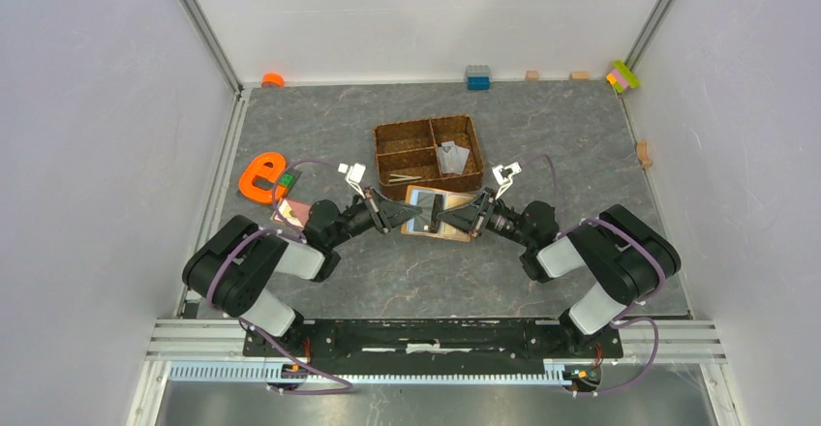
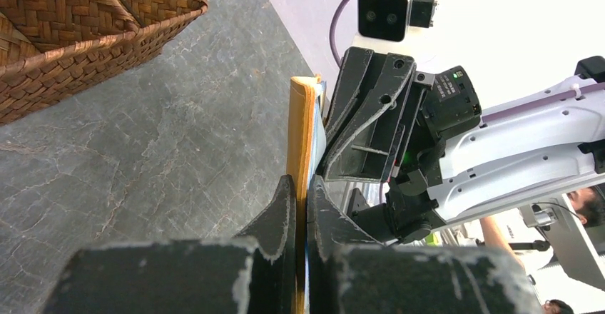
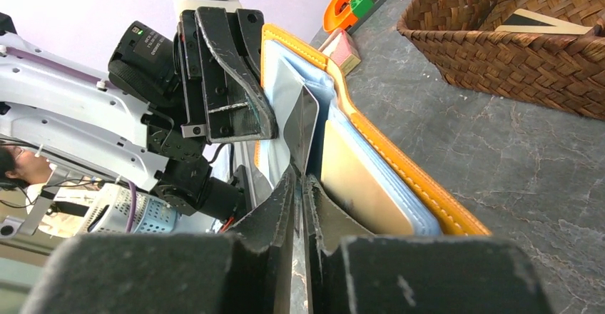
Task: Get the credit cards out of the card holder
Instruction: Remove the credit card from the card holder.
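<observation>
Centre of the top view: flat orange-tan folding card holder (image 1: 418, 199) sits open on the dark grey stone-look bench (image 1: 387, 281), just below the brown woven divided tray (image 1: 426, 124), left pincer (image 1: 416, 216) clamped on its left edge, right pincer (image 1: 447, 219) pinched on a thin pale grey credit card (image 3: 303, 125) standing out of its blue-grey lining.

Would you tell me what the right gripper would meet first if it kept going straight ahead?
Probably the left gripper, facing the right gripper closely across the open card holder, though depth is hard to judge.
</observation>
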